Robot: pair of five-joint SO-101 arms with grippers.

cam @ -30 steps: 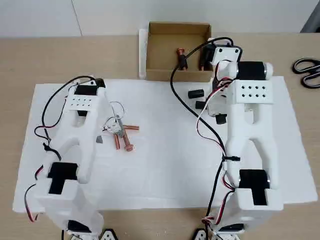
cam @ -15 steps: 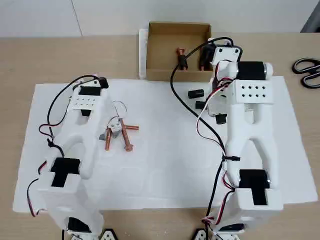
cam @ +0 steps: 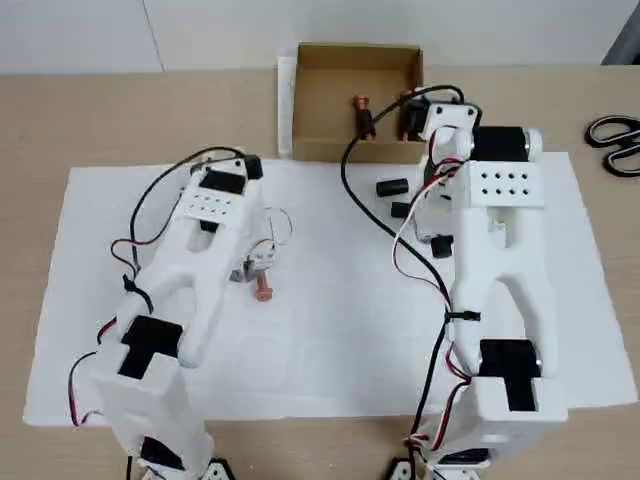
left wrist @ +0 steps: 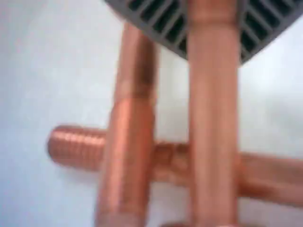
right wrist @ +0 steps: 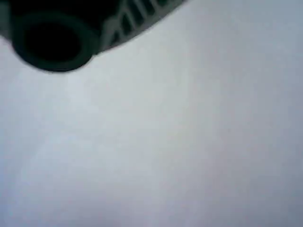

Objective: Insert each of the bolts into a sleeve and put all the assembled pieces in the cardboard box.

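My left gripper (cam: pixel 252 266) hangs over the pile of copper bolts (cam: pixel 262 290) on the white sheet, shut on one bolt (left wrist: pixel 213 118) that runs along its grey ribbed pad (left wrist: pixel 156 23). Two more bolts (left wrist: pixel 128 142) lie crossed on the sheet beneath it. My right gripper (cam: pixel 436 236) stands near the sheet's back right, shut on a black sleeve (right wrist: pixel 52 42) (cam: pixel 440 243) held just above the sheet. Two loose black sleeves (cam: pixel 392 187) lie beside it. The cardboard box (cam: pixel 310 100) at the back holds two assembled pieces (cam: pixel 362 115).
Scissors (cam: pixel 615 135) lie on the wooden table at the far right. A white block (cam: pixel 286 105) leans against the box's left wall. Cables (cam: pixel 350 170) loop from the right arm across the sheet in front of the box.
The left arm has swung right and towards the back over the bolt pile, taking one bolt with it. The right arm has hardly moved.
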